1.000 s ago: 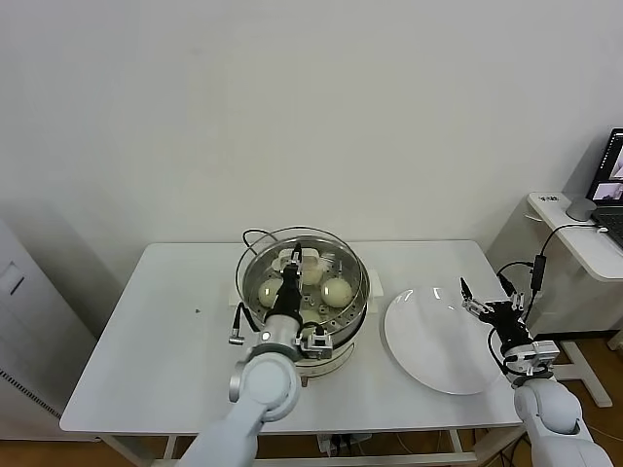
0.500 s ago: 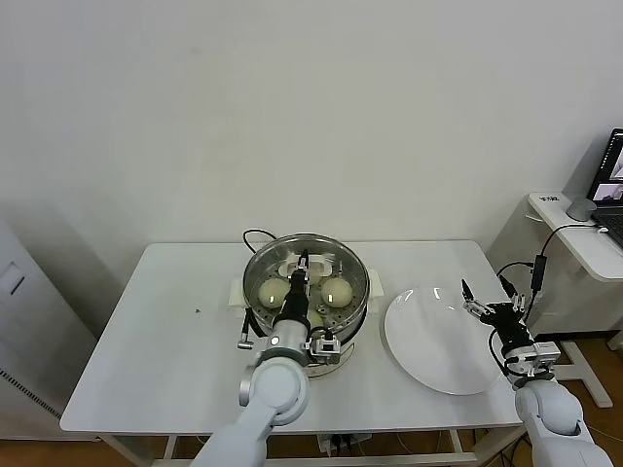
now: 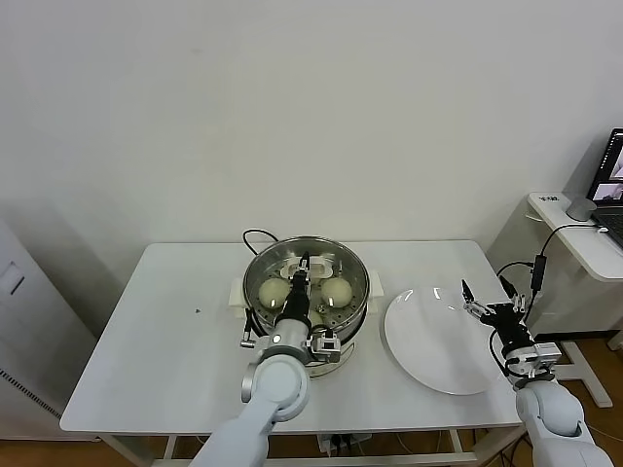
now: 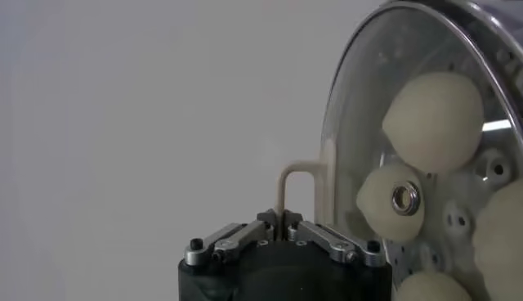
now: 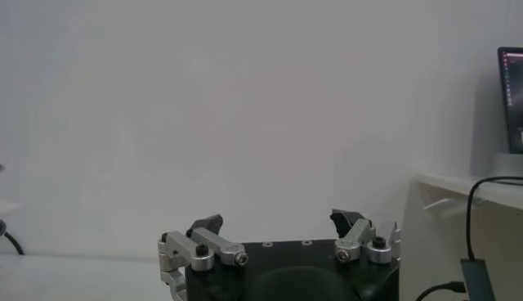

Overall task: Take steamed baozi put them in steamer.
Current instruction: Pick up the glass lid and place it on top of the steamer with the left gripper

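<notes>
The steamer [image 3: 356, 304], a shiny steel pot on a cream base, stands mid-table. Inside it lie several cream-white baozi: one on the left [image 3: 274, 291], one on the right [image 3: 337, 290]. In the left wrist view they show through glass, one large [image 4: 433, 110] and one smaller [image 4: 377, 196]. A round glass lid [image 4: 347, 123] rests over the pot. My left gripper [image 3: 304, 265] is shut on the lid's white handle [image 4: 292, 173]; its own camera shows the gripper [image 4: 283, 219] pinching it. My right gripper [image 3: 484, 297] hangs open and empty above the plate's right edge, and its own view shows the gripper [image 5: 278, 221] holding nothing.
A flat white plate [image 3: 433, 345] lies right of the steamer with nothing on it. A black cord [image 3: 255, 235] loops behind the pot. A side desk [image 3: 574, 233] with a laptop stands at the far right, and a white cabinet [image 3: 19, 331] at the far left.
The left gripper has brought the glass lid down from a tilted, raised position until it sits level on the steamer. The right arm has not moved.
</notes>
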### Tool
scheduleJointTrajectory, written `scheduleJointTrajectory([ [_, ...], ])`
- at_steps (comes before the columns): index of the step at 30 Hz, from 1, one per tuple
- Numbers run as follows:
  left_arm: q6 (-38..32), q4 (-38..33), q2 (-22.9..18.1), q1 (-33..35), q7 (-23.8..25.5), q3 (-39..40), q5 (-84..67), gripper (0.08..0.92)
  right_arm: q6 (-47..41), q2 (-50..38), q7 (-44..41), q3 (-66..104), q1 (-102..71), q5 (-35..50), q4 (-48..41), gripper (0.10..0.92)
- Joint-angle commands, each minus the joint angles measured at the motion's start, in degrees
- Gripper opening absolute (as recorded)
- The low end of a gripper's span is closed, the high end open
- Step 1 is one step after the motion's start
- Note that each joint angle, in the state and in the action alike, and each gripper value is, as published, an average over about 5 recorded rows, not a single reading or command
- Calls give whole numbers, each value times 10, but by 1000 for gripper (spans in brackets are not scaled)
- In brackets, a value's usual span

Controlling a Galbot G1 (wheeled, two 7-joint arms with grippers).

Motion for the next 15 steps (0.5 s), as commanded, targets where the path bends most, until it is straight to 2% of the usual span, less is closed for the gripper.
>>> scheduleJointTrajectory([
  [1,6,6,0,2,-2,0,-21,108,0,1,0,0,1,0,0,823],
  [9,8,-3,10,7,-19,-3,-47,108,0,0,0,1,0,0,3,823],
  [12,4,-40,23,17,-20,-8,-79,130,0,0,0,1,0,0,4,823],
  [15,-12,-105,44,42,-2,-19,-135,199,-1,0,0,0,1,0,3,823],
])
